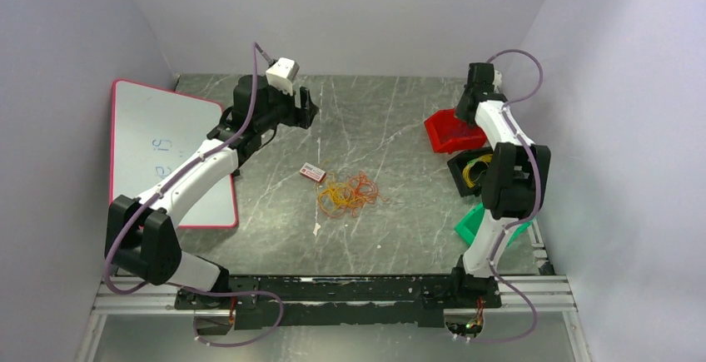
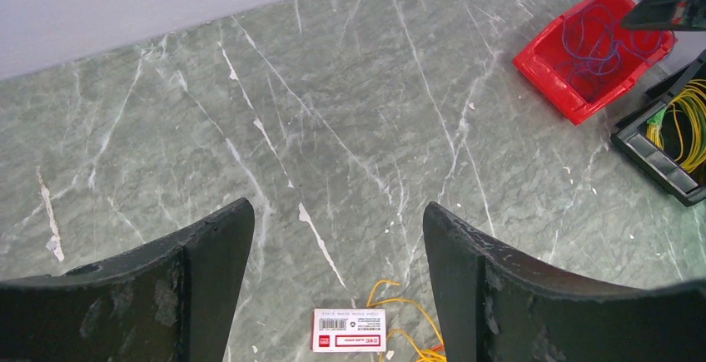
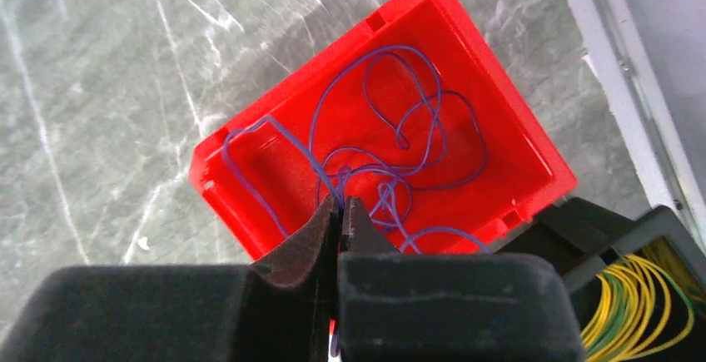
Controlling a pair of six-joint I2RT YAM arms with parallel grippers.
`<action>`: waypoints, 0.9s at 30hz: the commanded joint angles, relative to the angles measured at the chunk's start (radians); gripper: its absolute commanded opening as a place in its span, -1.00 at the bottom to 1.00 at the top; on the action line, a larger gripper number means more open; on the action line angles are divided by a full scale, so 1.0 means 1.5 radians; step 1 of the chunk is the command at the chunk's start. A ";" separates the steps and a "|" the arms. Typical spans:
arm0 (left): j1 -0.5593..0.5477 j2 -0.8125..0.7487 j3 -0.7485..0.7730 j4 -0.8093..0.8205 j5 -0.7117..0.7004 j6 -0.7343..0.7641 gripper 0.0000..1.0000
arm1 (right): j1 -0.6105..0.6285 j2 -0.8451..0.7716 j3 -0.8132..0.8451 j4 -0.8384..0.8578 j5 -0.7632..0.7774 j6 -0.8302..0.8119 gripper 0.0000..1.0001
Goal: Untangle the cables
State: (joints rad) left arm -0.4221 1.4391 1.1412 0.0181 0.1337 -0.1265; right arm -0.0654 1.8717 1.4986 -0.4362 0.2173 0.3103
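Right wrist: red bin [image 3: 516, 121] holds purple wire [image 3: 370, 171]; blk bin [image 3: 658, 220], yellow cables [image 3: 633, 295].

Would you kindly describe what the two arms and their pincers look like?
The left arm and right arm have white links with black joints, and a thin purple hose loops along each. The left pincer has two broad, curved, scuffed black fingers; the right pincer looks black too.

Grey marbled surface [image 1: 400, 121] with white veins. A tangle of orange, yellow and red cables [image 1: 348, 194] sits roughly mid-surface, with a small white-and-red label card [image 1: 313, 173] just beside it. A pink-edged whiteboard [image 1: 146, 129] lies flat on the left, and a red bin [image 1: 441, 139], black bin [image 1: 457, 166] and green bin [image 1: 469, 225] run down the right side.
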 commanded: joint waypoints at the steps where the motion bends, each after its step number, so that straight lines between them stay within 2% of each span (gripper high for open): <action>1: 0.002 -0.018 -0.005 0.021 0.000 0.010 0.57 | -0.005 0.048 0.041 -0.038 -0.004 0.007 -1.00; 15: 0.001 -0.019 -0.006 0.019 0.006 0.013 0.56 | -0.005 0.133 0.076 -0.046 0.008 -0.002 -1.00; 27: 0.001 -0.021 -0.003 0.014 0.000 0.018 0.56 | -0.005 0.179 0.124 -0.059 0.035 -0.017 -0.75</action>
State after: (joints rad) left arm -0.4221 1.4380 1.1408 0.0181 0.1341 -0.1116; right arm -0.0666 2.1136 1.6413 -0.5060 0.2405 0.2989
